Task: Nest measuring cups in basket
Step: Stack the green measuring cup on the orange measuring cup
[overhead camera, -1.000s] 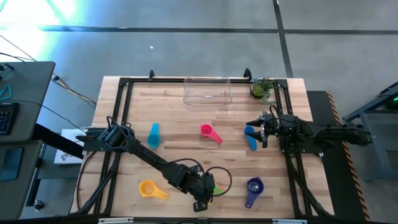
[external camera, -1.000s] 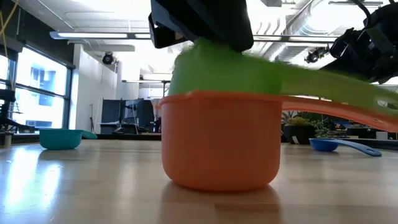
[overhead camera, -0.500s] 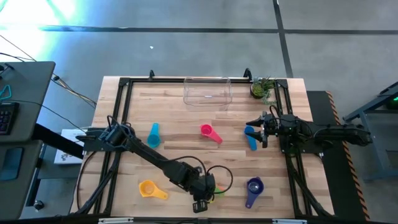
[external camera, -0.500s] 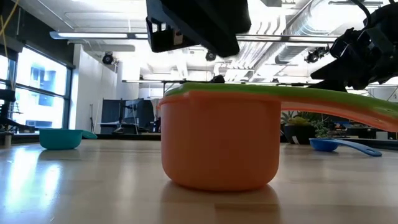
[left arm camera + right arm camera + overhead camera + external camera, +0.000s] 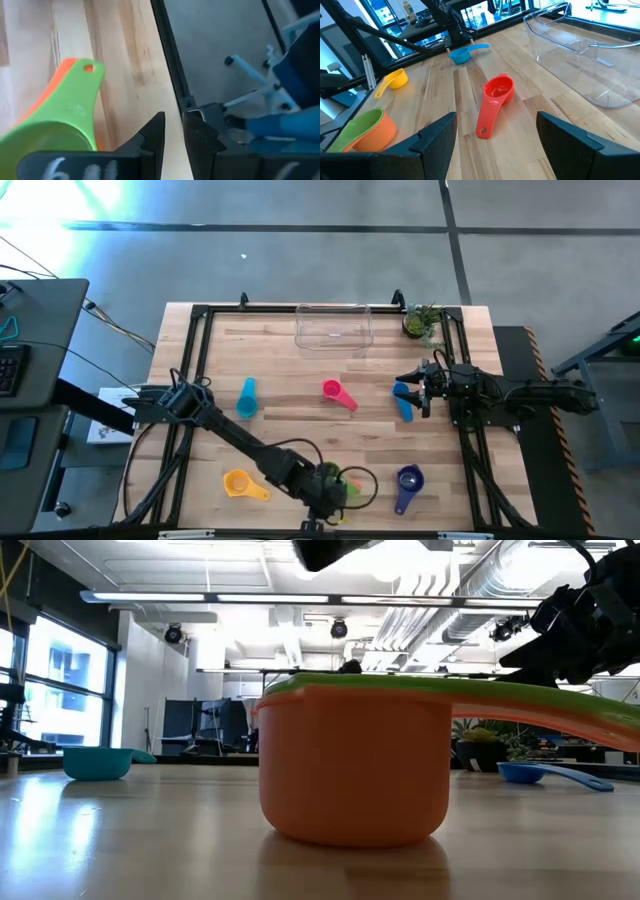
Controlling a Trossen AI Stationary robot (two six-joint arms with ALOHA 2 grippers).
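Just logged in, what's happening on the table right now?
The left pincer sits at the table's near edge beside a green cup nested inside an orange cup; it holds nothing, its fingers nearly together. The right pincer hangs open over the right side by the blue cup, empty. The teal, red-pink, yellow and purple cups lie scattered on the wood. The clear basket at the far edge has no cups in it yet.
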